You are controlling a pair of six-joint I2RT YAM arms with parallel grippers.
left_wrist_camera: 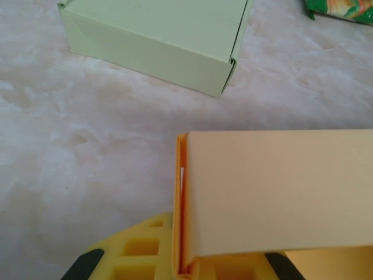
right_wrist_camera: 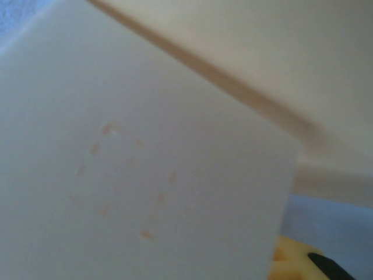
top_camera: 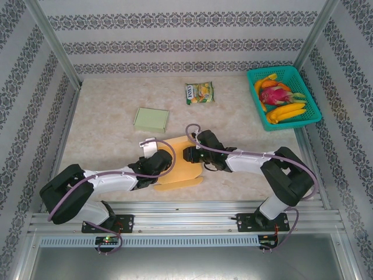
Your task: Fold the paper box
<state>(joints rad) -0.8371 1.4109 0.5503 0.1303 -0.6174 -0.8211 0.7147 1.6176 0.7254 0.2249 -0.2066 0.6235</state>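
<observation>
The orange box (top_camera: 179, 173) lies lower centre between left gripper (top_camera: 158, 164) and right gripper (top_camera: 192, 155), equally near; the left is nearly closed, the right one's opening I cannot tell.

The flat paper box (top_camera: 180, 170) is pale orange, the closed cardboard box (top_camera: 151, 119) pale green. The marbled tabletop (top_camera: 111, 140) is beige, the plastic mesh basket (top_camera: 274, 69) teal.

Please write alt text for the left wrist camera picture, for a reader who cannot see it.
A pale orange paper box panel, one side flap folded up along its left edge, fills the lower right, above the left tool. Behind it on the beige marbled table lies a closed light green paper box, with a green snack packet corner at top right.
</observation>
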